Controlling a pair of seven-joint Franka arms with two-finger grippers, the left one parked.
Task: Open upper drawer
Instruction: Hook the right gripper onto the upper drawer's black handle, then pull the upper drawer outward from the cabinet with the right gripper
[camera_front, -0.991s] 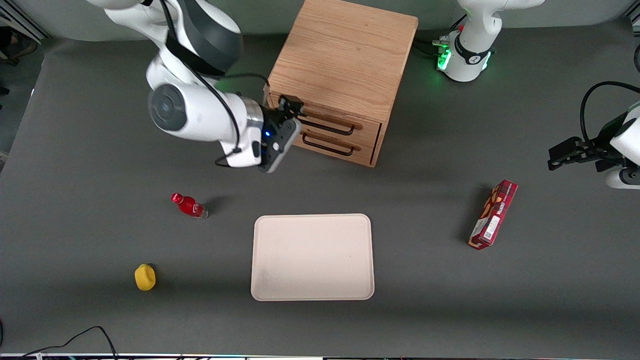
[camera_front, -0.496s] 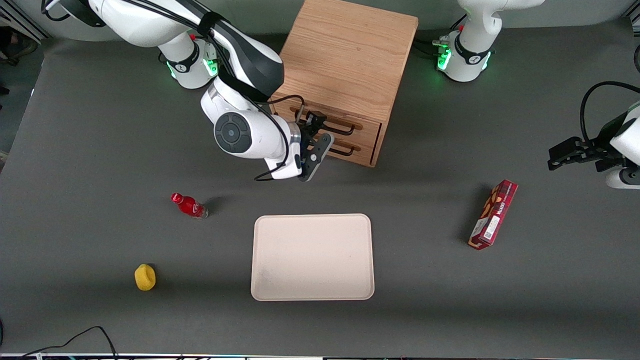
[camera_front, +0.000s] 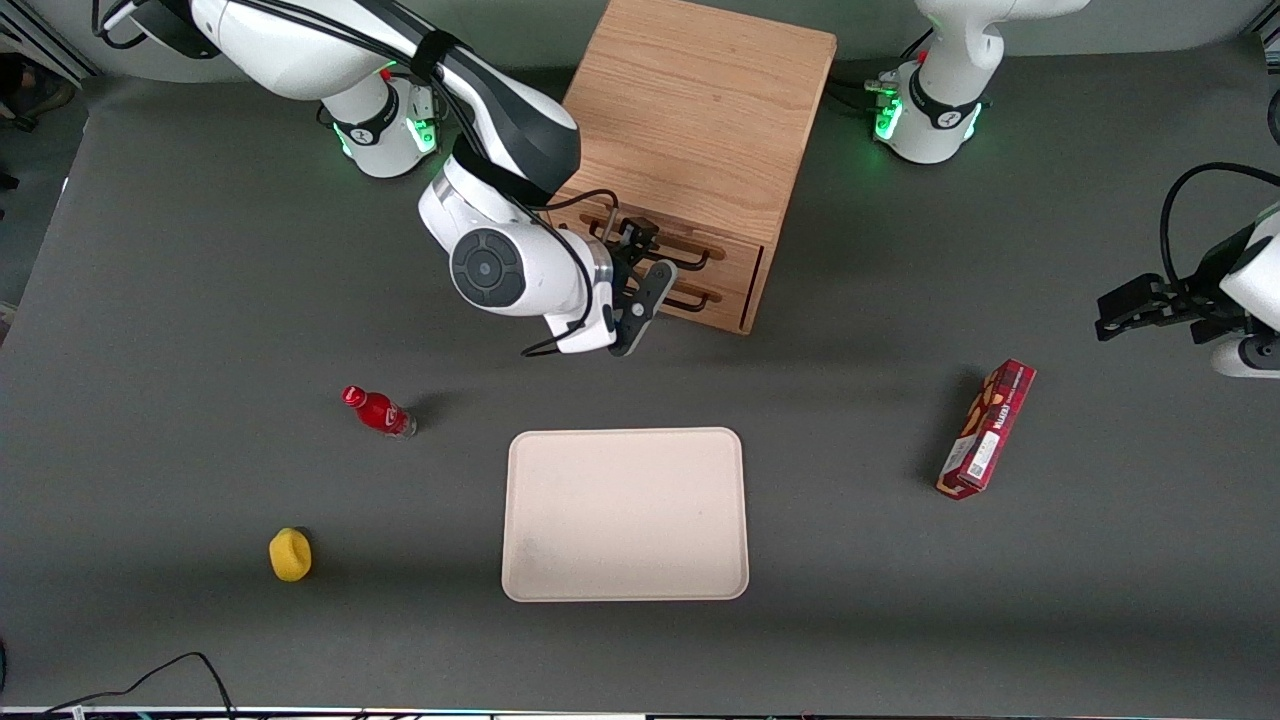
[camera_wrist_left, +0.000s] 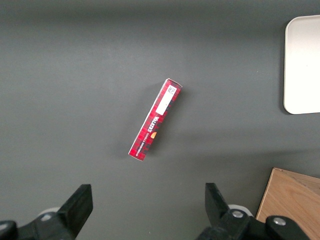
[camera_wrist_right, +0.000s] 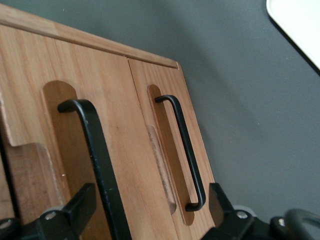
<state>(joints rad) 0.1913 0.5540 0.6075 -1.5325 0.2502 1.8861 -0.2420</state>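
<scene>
The wooden cabinet (camera_front: 690, 110) stands at the back of the table. Its upper drawer (camera_front: 738, 248) sits above the lower drawer (camera_front: 733, 297), and both fronts look shut and level with each other. My right gripper (camera_front: 632, 238) is right in front of the upper drawer, at its black wire handle (camera_front: 690, 262). In the right wrist view the gripper (camera_wrist_right: 150, 202) is open. The upper handle (camera_wrist_right: 97, 160) runs between the fingers, close to one fingertip (camera_wrist_right: 75, 207). The lower drawer's handle (camera_wrist_right: 182, 150) lies beside it, nearer the table.
A cream tray (camera_front: 625, 515) lies nearer the front camera than the cabinet. A red bottle (camera_front: 378, 411) and a yellow object (camera_front: 290, 554) lie toward the working arm's end. A red box (camera_front: 986, 428) lies toward the parked arm's end and also shows in the left wrist view (camera_wrist_left: 155, 117).
My right arm swung along the cabinet front toward the parked arm's end. The gripper went from the drawer front's corner to the upper handle, then edged slightly further.
</scene>
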